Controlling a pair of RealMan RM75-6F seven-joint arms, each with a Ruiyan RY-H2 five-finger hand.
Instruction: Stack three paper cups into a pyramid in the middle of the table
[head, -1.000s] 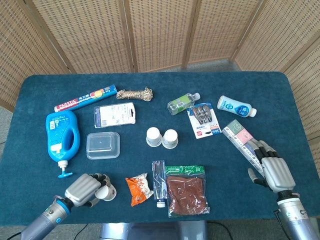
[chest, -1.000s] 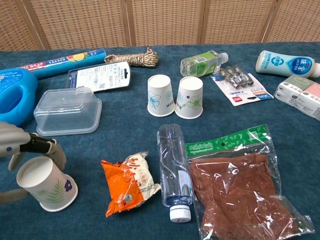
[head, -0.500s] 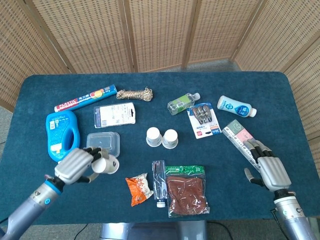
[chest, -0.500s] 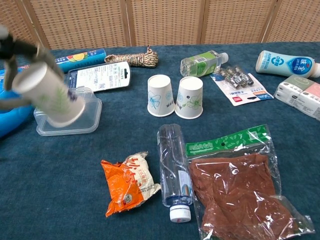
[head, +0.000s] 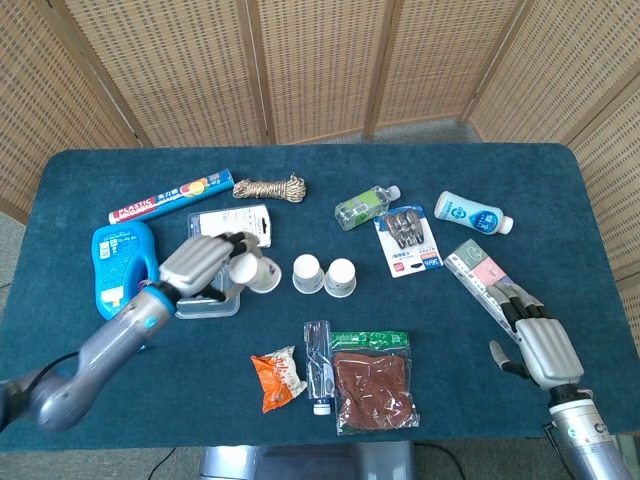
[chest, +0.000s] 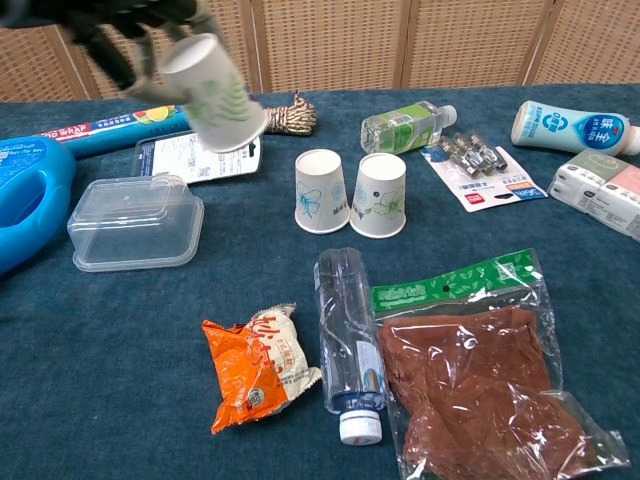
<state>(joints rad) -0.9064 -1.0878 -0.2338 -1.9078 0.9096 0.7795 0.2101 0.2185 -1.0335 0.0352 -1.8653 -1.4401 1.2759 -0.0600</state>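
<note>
Since the earlier frames the left hand (head: 205, 263) has carried the third paper cup (head: 254, 272) up from the worktop's near-left corner and inward, and now holds it tilted above the worktop, fingers wrapped round its body, over the right part of the clear plastic box (chest: 133, 222). In the chest view that cup (chest: 214, 92) hangs high, in front of the blister card (chest: 198, 156). Two upturned paper cups (head: 324, 275) stand side by side, touching, near the middle of the worktop (head: 60, 420), just right of the held cup. Toward the near edge lie an orange snack packet (head: 277, 377), a clear bottle (head: 317, 365) and a bag of brown contents (head: 373, 378). By the left edge rests a blue detergent jug (head: 122, 268). The right hand (head: 540, 345) is near the worktop's near-right corner, fingers extended and holding nothing, close to the pastel box (head: 477, 271).
</note>
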